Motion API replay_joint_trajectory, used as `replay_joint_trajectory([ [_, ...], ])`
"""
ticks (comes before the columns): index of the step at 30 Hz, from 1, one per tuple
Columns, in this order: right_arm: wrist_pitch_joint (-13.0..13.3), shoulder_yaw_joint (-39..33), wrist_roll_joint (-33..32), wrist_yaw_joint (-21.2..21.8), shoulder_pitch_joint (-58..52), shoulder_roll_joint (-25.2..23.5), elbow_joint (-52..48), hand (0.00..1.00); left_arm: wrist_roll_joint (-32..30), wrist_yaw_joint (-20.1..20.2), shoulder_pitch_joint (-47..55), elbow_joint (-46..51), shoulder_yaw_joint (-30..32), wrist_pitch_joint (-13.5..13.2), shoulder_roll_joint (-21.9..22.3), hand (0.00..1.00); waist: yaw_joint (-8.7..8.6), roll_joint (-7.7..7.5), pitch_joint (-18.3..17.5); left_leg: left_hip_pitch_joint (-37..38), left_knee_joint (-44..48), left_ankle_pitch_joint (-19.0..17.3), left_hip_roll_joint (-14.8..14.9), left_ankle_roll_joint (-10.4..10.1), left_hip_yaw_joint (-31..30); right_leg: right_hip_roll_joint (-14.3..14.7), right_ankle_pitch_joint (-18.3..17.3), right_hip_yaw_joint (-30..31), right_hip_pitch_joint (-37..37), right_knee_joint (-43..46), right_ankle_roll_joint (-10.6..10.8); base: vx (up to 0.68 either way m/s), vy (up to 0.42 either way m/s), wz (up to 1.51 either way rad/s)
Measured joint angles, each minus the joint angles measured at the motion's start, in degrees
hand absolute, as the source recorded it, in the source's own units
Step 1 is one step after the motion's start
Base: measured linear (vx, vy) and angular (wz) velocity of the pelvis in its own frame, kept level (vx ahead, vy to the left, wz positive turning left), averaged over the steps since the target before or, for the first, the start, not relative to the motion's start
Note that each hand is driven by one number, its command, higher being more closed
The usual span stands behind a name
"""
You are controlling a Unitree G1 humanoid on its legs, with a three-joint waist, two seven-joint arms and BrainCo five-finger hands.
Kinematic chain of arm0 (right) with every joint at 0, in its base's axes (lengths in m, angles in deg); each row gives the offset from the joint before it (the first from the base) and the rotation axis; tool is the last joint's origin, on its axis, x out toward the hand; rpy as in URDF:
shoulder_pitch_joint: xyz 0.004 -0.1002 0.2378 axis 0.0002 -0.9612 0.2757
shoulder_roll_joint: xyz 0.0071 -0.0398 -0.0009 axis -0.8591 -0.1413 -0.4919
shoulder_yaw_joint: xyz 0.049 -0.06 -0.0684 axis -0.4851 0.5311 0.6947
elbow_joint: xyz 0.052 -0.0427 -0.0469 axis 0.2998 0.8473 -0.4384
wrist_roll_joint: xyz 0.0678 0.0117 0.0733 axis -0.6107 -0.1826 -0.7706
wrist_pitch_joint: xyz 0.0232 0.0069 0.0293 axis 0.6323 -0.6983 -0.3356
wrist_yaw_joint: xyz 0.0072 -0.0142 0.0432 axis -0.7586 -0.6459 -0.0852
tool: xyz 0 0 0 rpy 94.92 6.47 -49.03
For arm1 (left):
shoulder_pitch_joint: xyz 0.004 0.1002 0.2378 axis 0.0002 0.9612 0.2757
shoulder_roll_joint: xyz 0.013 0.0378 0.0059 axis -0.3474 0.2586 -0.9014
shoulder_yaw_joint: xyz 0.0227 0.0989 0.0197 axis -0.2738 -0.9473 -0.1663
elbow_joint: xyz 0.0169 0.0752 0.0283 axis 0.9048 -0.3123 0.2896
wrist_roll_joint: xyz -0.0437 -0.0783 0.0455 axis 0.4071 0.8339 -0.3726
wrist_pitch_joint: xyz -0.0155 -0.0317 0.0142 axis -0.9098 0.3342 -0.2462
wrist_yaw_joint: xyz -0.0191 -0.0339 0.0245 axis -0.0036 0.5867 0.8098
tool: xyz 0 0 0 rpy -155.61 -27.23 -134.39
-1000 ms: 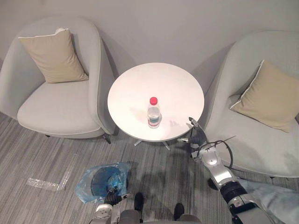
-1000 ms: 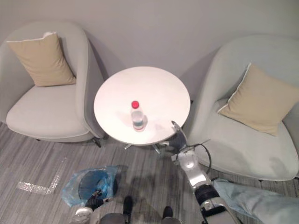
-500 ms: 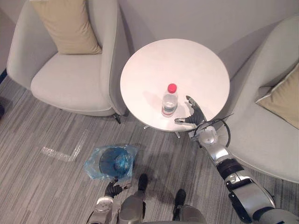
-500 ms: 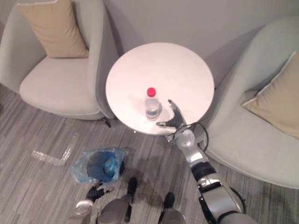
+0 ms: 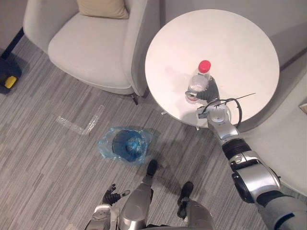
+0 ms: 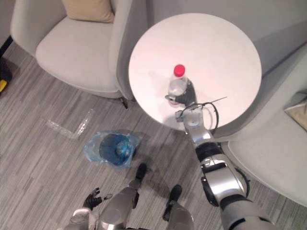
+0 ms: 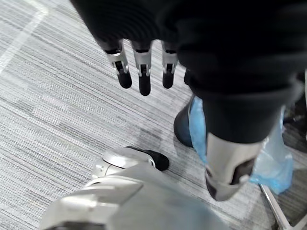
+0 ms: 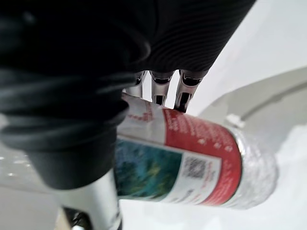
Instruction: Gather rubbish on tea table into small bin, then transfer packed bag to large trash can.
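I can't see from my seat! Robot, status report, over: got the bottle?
Right hand curled round the bottle, upright on the table. Left hand open, beside my leg. Bin stands on floor beside table.

The right arm (image 5: pixel 249 175), at 5 o'clock in the head views, is silver-grey. It is built of rounded, glossy shells that narrow to a slim silver wrist piece (image 5: pixel 218 120), with a black band (image 5: pixel 236 149) between them. The right hand (image 5: pixel 209 91) looks dark from above. Close up, its cover (image 8: pixel 182 28) is black with fine ribs. The left hand (image 5: pixel 111 195), at 7 o'clock, is dark too. Its fingers (image 7: pixel 142 72) are silver with rounded black tips, and its thumb (image 7: pixel 225 163) is a thick silver stub.
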Motion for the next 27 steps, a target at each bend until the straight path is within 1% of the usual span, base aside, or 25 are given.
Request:
replay_joint_trajectory([
  [3,0.0,-1.6,-1.1,-0.8,0.4,0.0,0.4,1.0,0.6,-0.1,0.0,0.1,-0.3,-0.1,0.1,0.0,0.26,0.21,0.1,0.0,-0.2,0.4,-0.1,-0.1,-0.5,0.0,0.0,-0.7,0.2,0.0,0.0,-0.03,0.003,0.1],
  [6,0.0,-1.5,-1.2,-1.1,0.3,-0.1,-0.4,1.0,0.5,-0.1,0.0,0.1,-0.4,0.0,0.2,0.0,0.13,0.21,0.1,0.0,-0.3,0.7,0.0,-0.2,-0.5,-0.1,0.0,-0.8,0.2,0.0,0.0,-0.04,0.012,0.02],
  [8,0.0,-1.5,-1.1,-1.0,-1.2,0.0,-3.6,1.0,0.5,-0.1,0.1,0.1,-0.3,0.1,0.2,0.0,-0.12,0.21,0.1,0.1,-0.5,0.9,0.2,-0.2,-0.3,-0.2,0.0,-0.7,0.3,0.0,0.1,-0.04,0.01,-0.01],
  [9,0.1,-1.5,-1.0,-0.8,-4.0,0.0,-8.5,1.0,0.4,-0.1,0.2,0.1,-0.3,0.2,0.2,0.0,-0.36,0.2,0.1,0.7,-1.4,1.4,0.3,-0.2,-0.1,-0.2,0.1,-0.5,0.4,0.0,0.1,0.0,0.0,0.0],
  [10,0.2,-1.5,-1.0,-0.6,-5.0,-0.1,-10.1,1.0,0.4,-0.1,0.2,0.1,-0.2,0.3,0.2,0.0,-0.47,0.2,0.1,0.9,-1.6,1.5,0.3,-0.1,0.0,-0.3,0.1,-0.4,0.4,0.0,0.1,-0.03,0.02,-0.08],
  [12,1.1,-1.3,-0.8,1.0,-12.6,-1.0,-18.5,1.0,-0.4,0.1,0.5,0.1,0.0,1.1,0.1,0.0,-0.96,0.0,0.0,2.8,-2.8,1.7,0.4,0.0,1.5,-0.5,0.3,1.0,1.2,0.0,0.5,-0.02,0.028,-0.26],
  [13,1.1,-1.3,-0.7,1.3,-13.7,-1.4,-19.6,1.0,-0.8,0.2,0.7,0.1,0.0,1.1,0.1,0.0,-1.15,-0.07,0.0,3.1,-2.9,1.7,0.4,0.0,1.7,-0.6,0.4,1.3,1.2,0.0,0.6,-0.02,0.03,-0.45],
  [14,1.4,-1.2,-0.3,2.4,-17.3,-2.3,-23.4,1.0,-1.8,0.4,0.8,0.0,0.2,1.2,0.0,0.0,-1.87,-0.14,-0.1,3.9,-3.6,1.8,0.4,0.3,2.9,-0.7,0.5,2.5,1.1,0.0,0.8,-0.02,0.025,-0.38],
  [15,1.6,-1.2,0.1,2.9,-19.3,-2.5,-25.1,1.0,-2.3,0.4,0.8,-0.1,0.2,1.2,0.0,0.0,-2.23,-0.15,-0.1,4.3,-3.9,1.9,0.4,0.3,3.2,-0.7,0.6,3.1,1.1,-0.1,1.0,-0.04,0.034,-0.44],
  [16,1.7,-1.2,0.8,4.0,-22.7,-2.6,-27.8,1.0,-3.1,0.6,0.8,-0.5,0.3,1.3,-0.1,0.0,-3.12,-0.35,-0.4,4.6,-4.1,2.0,0.4,0.4,3.9,-0.8,0.8,3.9,1.0,-0.2,1.3,-0.04,0.027,-0.26],
  [17,1.7,-1.3,1.0,4.3,-24.1,-2.7,-28.7,1.0,-3.4,0.7,0.8,-0.8,0.3,1.3,-0.1,0.0,-3.4,-0.49,-0.6,4.6,-4.1,2.0,0.4,0.5,4.2,-0.8,0.8,4.0,0.9,-0.2,1.3,-0.04,0.025,-0.26],
  [18,1.7,-1.5,1.4,5.3,-28.5,-3.4,-31.6,1.0,-3.6,0.7,1.0,-1.2,0.4,1.8,-0.7,0.0,-4.44,-1.13,-1.3,5.0,-4.3,2.0,0.5,0.5,4.7,-0.8,0.9,4.7,0.9,-0.3,1.5,-0.03,0.01,-0.17],
  [19,1.7,-1.6,1.4,5.7,-30.2,-3.7,-32.6,1.0,-3.8,0.7,1.0,-1.2,0.4,2.1,-0.8,0.0,-4.74,-1.4,-1.7,5.1,-4.3,2.0,0.5,0.5,5.0,-0.8,0.9,5.0,1.0,-0.4,1.6,-0.02,0.007,-0.23],
  [20,1.7,-1.6,1.4,6.1,-32.8,-4.2,-34.0,1.0,-4.1,0.8,1.0,-1.3,0.4,2.3,-1.1,0.0,-4.95,-1.83,-2.4,5.4,-4.5,2.0,0.7,0.5,5.7,-0.8,1.0,5.5,1.0,-0.5,1.6,-0.01,0.004,-0.29],
  [22,1.7,-1.7,2.9,7.6,-39.7,-5.8,-37.4,1.0,-5.4,1.4,1.2,-2.8,0.3,2.5,-1.4,0.0,-5.59,-2.91,-5.4,6.8,-5.4,1.9,0.9,0.5,7.6,-0.6,1.3,7.7,1.1,-1.2,2.0,0.01,0.004,-0.43],
  [23,1.8,-2.0,3.4,7.9,-40.7,-6.2,-37.9,1.0,-5.7,1.4,1.3,-3.0,0.3,2.6,-1.5,0.0,-5.77,-3.05,-5.8,7.0,-5.4,1.9,0.9,0.6,7.9,-0.6,1.3,8.2,1.2,-1.2,2.0,0.0,0.013,-0.47],
  [25,1.9,-3.4,3.6,9.0,-45.8,-8.7,-39.8,1.0,-6.3,1.4,1.8,-4.4,0.3,3.3,-1.6,0.0,-7.22,-3.39,-7.9,8.9,-5.7,1.4,0.9,0.8,10.2,-0.5,1.8,10.5,1.8,-1.7,2.2,-0.03,0.023,-0.48],
  [27,1.9,-3.7,3.7,9.5,-48.6,-9.5,-40.6,1.0,-6.3,1.4,2.6,-4.7,0.3,3.4,-1.6,0.0,-7.8,-3.37,-9.2,10.0,-5.7,0.8,1.1,1.1,12.2,-0.5,2.3,12.3,1.8,-2.5,2.3,-0.07,0.035,-0.59],
])
